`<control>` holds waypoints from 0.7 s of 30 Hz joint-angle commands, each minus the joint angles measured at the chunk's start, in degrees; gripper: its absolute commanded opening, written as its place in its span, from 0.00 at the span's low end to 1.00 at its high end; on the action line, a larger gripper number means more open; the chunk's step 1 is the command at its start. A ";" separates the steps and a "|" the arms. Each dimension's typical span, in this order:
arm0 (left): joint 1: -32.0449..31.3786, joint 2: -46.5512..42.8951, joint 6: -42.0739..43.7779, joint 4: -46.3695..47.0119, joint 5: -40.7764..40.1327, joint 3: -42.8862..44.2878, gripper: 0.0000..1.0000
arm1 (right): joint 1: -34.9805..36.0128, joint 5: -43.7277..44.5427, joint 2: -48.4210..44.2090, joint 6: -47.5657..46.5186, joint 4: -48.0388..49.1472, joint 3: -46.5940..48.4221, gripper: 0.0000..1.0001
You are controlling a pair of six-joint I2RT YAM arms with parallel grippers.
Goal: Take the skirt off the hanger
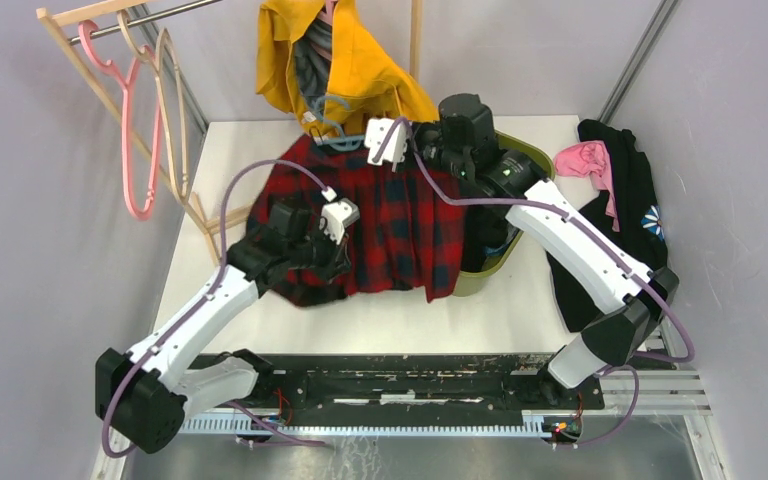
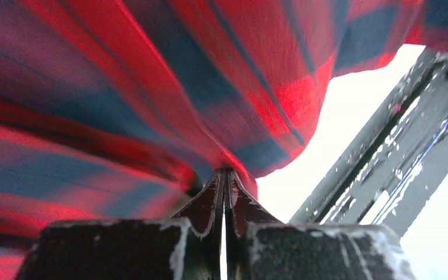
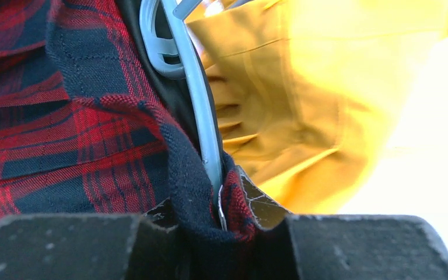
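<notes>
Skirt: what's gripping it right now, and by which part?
Only the right gripper. The left gripper is shut and empty near the lower edge of the skirt; the right gripper clamps the waistband together with the grey hanger.
</notes>
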 commanded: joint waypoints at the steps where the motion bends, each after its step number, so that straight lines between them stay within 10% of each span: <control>1: -0.25 2.47 -2.89 2.31 3.09 -4.45 0.03 | -0.74 2.10 -1.69 1.44 14.54 7.30 0.01; 10: -0.23 2.94 5.83 -9.75 -0.95 18.45 0.03 | -1.17 1.14 -2.54 1.44 13.44 5.51 0.01; 15: -0.38 4.15 9.12 -14.17 -2.22 37.59 0.40 | -1.27 0.84 -3.63 1.10 12.67 2.83 0.01; 21: -0.43 2.96 13.20 -9.31 -7.54 41.02 0.45 | -1.30 -1.25 -5.33 1.70 11.52 0.25 0.01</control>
